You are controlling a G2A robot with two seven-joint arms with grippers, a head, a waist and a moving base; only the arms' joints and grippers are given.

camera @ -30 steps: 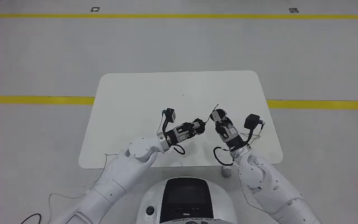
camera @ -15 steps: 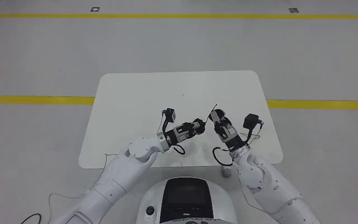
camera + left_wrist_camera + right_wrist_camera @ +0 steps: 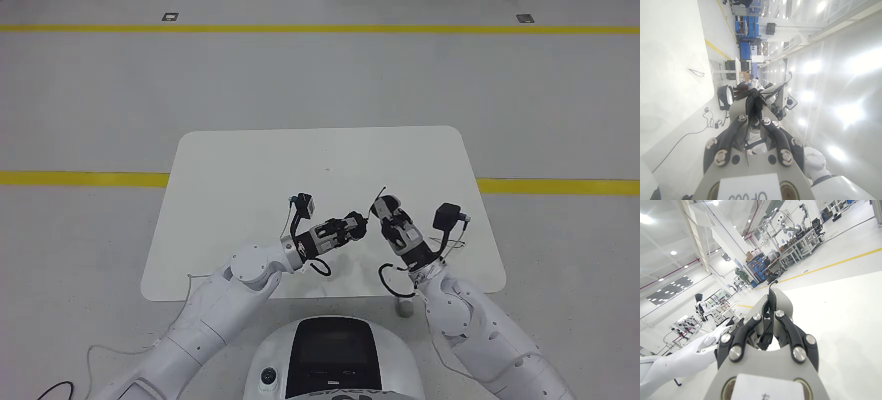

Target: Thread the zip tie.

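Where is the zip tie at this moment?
Right wrist view: the zip tie is pinched in the right gripper, its tip poking out past it. Top view: it is held above the table, close beside the left gripper.

A white rounded-rectangle table (image 3: 250, 170) stands on a pale grey floor (image 3: 100, 100). One yellow floor stripe (image 3: 80, 178) runs out from both sides of the table. A second yellow stripe (image 3: 300, 28) lies well beyond the table's far edge, and two small dark square floor plates (image 3: 170, 17) sit just past it. Farther off stand blue storage racks (image 3: 758, 266) and a green potted plant (image 3: 742, 274).
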